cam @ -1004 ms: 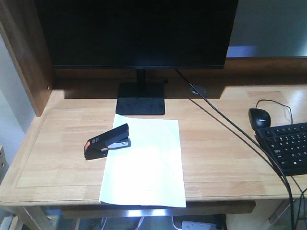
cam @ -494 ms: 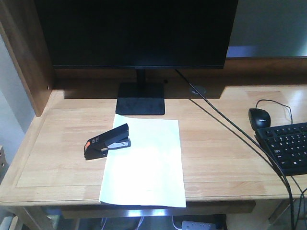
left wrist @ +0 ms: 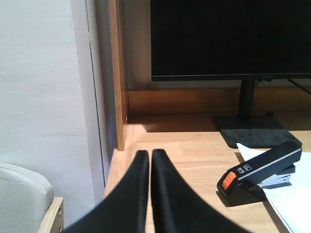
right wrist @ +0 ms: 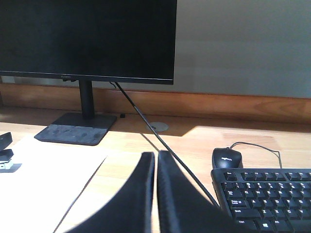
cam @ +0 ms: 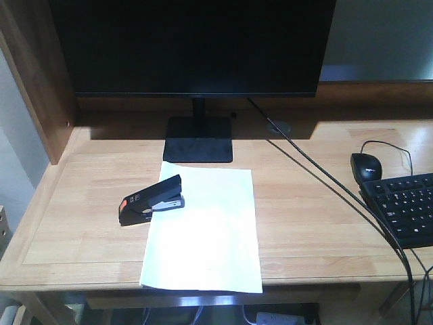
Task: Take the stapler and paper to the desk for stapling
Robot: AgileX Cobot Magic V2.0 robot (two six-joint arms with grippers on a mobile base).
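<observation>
The black stapler (cam: 151,199) with an orange rear end lies on the wooden desk (cam: 88,203), its front end over the left edge of the white paper (cam: 203,230). In the left wrist view the stapler (left wrist: 260,172) sits to the right of my left gripper (left wrist: 149,154), which is shut and empty near the desk's left edge. My right gripper (right wrist: 156,156) is shut and empty too, between the paper (right wrist: 43,184) and the keyboard. A bit of the stapler (right wrist: 6,150) shows at the far left of the right wrist view. Neither gripper appears in the front view.
A black monitor (cam: 196,47) stands on its base (cam: 198,139) behind the paper. A black mouse (cam: 365,166) and keyboard (cam: 406,206) lie at the right, with a cable (cam: 325,177) running diagonally across the desk. A wooden side panel (left wrist: 118,73) rises at the desk's left.
</observation>
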